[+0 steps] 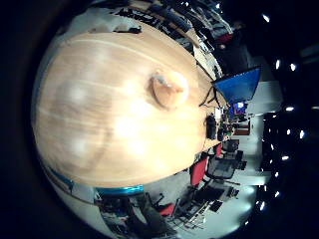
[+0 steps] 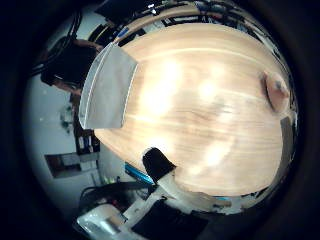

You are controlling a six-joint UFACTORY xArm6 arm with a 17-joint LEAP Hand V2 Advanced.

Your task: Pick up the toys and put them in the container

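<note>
A small tan and orange toy [image 1: 168,88] lies on the light wooden table [image 1: 99,114], alone out on the bare top and some way below the palm. It shows again as the toy [image 2: 276,92] near the table's far side. A grey, straight-sided container [image 2: 107,92] stands at the table's edge, well apart from the toy. One finger of my right hand [image 2: 159,172], white with a black tip, reaches out straight over the table's near edge. It touches nothing and the hand holds nothing.
A blue-lit monitor [image 1: 239,83] stands off one end of the table, with dark gear [image 1: 212,127] beside it. Red and black chairs [image 1: 199,172] stand on the floor past the blue-trimmed table edge [image 1: 119,190].
</note>
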